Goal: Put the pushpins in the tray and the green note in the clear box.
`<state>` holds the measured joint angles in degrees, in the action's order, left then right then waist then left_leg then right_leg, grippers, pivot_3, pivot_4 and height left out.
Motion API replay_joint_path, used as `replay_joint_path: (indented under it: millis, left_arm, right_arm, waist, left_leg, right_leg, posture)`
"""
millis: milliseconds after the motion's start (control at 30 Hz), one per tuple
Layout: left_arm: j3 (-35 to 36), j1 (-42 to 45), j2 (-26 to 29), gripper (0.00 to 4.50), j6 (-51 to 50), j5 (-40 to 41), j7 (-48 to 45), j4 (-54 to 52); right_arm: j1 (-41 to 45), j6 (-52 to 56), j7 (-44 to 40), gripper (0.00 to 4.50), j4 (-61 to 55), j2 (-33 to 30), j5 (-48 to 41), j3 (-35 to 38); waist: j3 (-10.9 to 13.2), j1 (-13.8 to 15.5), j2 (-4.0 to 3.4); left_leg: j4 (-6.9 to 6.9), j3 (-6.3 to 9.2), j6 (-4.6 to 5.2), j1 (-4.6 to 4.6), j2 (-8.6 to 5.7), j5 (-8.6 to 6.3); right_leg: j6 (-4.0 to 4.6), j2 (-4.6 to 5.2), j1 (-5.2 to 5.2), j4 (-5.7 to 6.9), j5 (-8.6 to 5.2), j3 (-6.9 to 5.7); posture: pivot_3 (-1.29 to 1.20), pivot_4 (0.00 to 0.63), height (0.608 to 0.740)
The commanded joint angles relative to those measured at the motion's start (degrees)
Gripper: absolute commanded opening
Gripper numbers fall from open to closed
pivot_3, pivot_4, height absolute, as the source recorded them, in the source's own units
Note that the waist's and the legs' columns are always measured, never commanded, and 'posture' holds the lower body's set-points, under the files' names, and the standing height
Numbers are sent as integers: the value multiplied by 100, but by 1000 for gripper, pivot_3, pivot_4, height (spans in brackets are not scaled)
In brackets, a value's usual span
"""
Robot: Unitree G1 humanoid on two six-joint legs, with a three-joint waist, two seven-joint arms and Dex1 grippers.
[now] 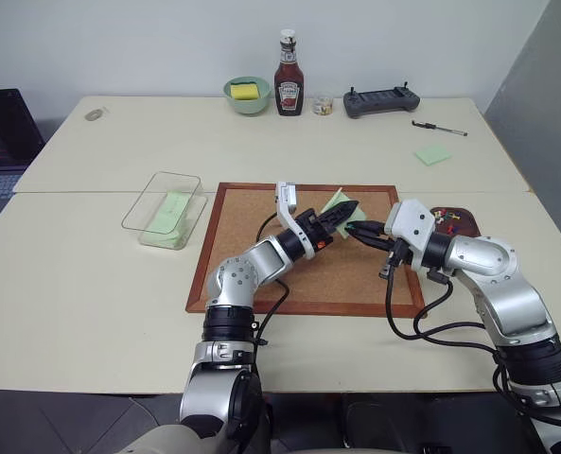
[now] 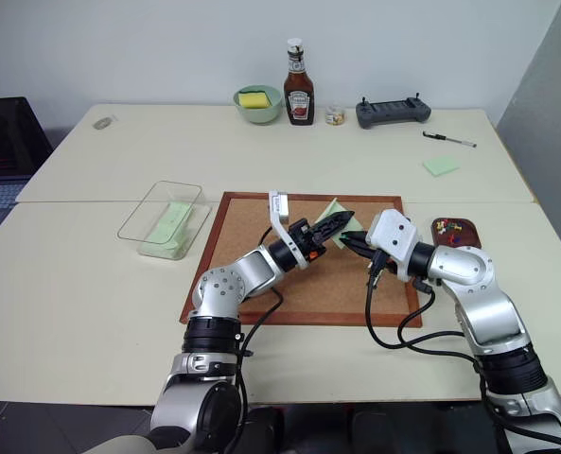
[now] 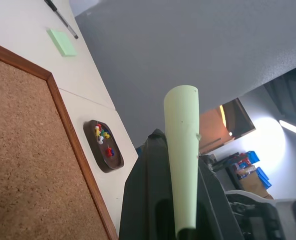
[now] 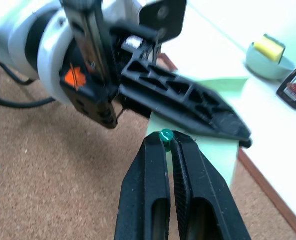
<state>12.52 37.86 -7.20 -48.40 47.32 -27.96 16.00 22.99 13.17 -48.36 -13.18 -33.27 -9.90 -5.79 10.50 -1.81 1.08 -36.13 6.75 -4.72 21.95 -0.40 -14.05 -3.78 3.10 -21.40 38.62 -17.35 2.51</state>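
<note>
Pushpin clamped in right end effector; left end effector pinches green note.

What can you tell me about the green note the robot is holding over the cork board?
The green note is a thin, pale green slip of paper, curled lengthwise into a shallow trough. The left gripper has its jaws shut on it, holding the slip above the cork board near its far edge, the paper sticking out on both sides of the fingers. A green pushpin, pinched in the right gripper, sits against the note's face.
</note>
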Motion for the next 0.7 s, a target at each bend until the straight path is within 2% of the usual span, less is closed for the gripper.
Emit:
replay_joint_path:
  millis: [33,367,700]
  left_arm:
    - [-55,73,-60,26,333,-186,120,71]
    - [-66,46,26,26,569,-331,232,29]
    - [-301,-158,289,26,662,-552,364,-674]
  right_arm:
    - [-28,-54,73,0,-268,5,-127,165]
    - [-190,55,431,0,-270,-86,-214,693]
    - [-766,-519,1398,0,750,-599,796,1347]
  waist:
    - [0,-1,0]
    - [0,-1,0]
    - [0,-4,0]
  left_leg:
    - [0,0,0,-1,0,0]
    - [0,-1,1,0,0,0]
    - [1,-6,1,1,-1,-1]
  right_leg:
    - [0,0,0,0,0,0]
    - [0,0,0,0,0,1]
    - [0,1,-2,0,0,5]
  posture:
    - [0,150,740]
    - [0,150,740]
    - [0,150,740]
